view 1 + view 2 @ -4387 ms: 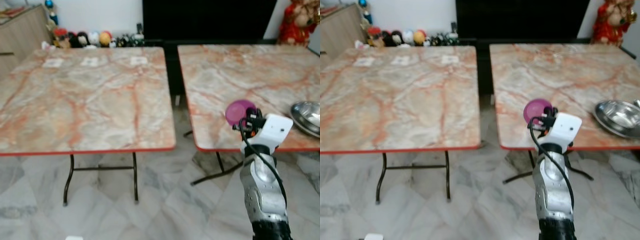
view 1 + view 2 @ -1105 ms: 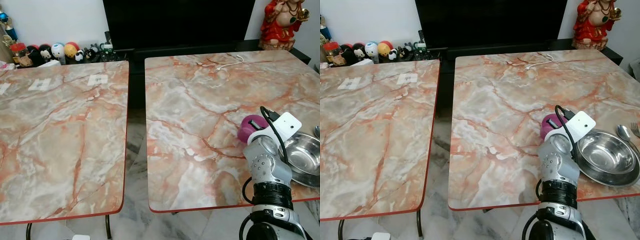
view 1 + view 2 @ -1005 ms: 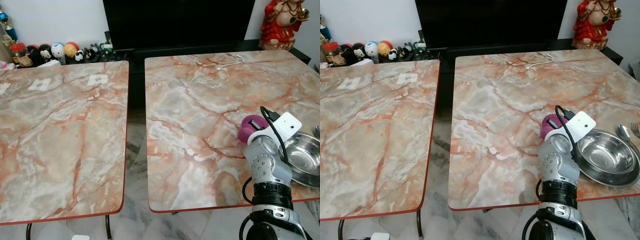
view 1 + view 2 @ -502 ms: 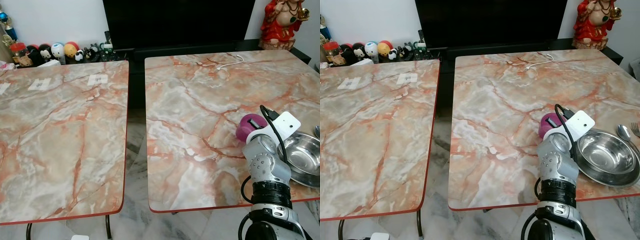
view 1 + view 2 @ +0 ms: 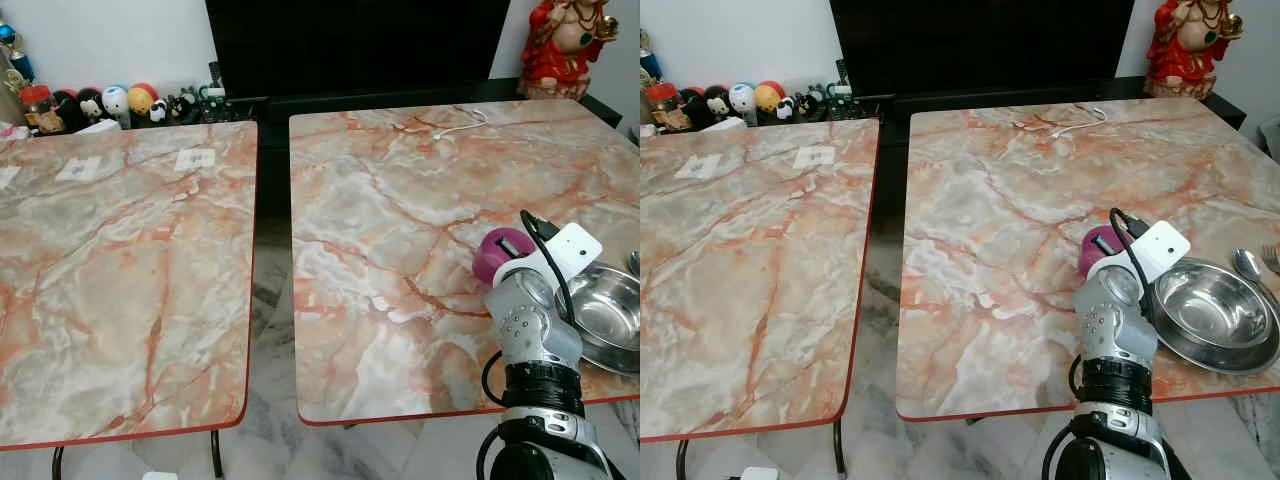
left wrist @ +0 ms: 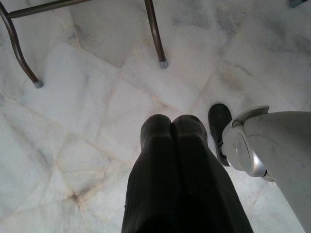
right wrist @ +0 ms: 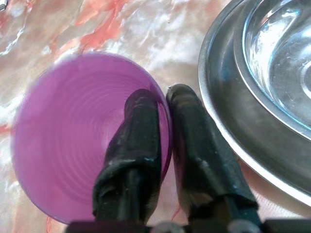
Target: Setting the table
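Head view: right gripper [image 7: 163, 94] over near right part of right table [image 5: 400, 200], purple cup [image 5: 497, 250] pinched at rim, just beside steel bowl [image 5: 610, 315]. Versus 4.4 s ago: camera closer, cup farther in over tabletop.

Right wrist view: one finger inside cup, one outside, clamped on wall. Bowl interior bare metal.

Left wrist view: left gripper [image 6: 172, 124] fingers pressed together, hanging above floor [image 6: 73, 121].
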Robot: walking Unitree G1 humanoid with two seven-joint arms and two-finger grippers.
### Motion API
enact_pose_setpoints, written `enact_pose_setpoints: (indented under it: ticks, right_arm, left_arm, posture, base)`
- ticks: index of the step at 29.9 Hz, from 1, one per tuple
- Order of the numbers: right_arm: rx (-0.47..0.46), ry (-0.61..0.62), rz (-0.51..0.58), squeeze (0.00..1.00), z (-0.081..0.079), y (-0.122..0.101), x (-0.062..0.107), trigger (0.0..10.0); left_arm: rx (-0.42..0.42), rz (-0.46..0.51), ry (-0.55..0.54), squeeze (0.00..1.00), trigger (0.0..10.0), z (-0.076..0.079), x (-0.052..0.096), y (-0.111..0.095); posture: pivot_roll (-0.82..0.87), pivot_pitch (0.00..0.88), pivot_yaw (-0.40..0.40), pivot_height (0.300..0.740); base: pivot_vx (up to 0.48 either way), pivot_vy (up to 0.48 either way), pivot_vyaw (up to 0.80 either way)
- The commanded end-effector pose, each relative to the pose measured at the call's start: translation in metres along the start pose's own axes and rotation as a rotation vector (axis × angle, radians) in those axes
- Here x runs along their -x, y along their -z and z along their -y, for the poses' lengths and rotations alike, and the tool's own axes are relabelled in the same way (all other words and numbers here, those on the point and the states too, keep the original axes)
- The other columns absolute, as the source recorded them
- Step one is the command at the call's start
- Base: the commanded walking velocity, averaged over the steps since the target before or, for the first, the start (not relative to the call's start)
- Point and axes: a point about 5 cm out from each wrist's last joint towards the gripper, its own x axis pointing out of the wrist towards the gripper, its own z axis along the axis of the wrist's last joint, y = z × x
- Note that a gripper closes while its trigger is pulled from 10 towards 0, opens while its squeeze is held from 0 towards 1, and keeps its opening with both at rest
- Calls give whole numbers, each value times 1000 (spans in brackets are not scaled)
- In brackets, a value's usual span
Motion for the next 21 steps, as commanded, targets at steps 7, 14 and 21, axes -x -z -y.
enact_pose_setpoints:
  ticks: [7,14,21]
  right_arm:
    - [-10,-17,13,0,-8,-6,3,10000]
    - [-36,-33,24,0,-11,-8,4,10000]
    - [-54,-36,31,1000,-14,-12,4,10000]
  left_arm:
    - [-9,-24,3,0,10000,-1,2,6]
    - [-10,-25,2,0,10000,0,2,7]
    - [-11,-25,3,0,10000,-1,2,7]
  posture:
    - [-10,26,26,740]
    - [-9,27,27,740]
    - [-9,29,27,740]
  base:
    - [0,0,0]
    - [0,0,0]
    - [0,0,0]
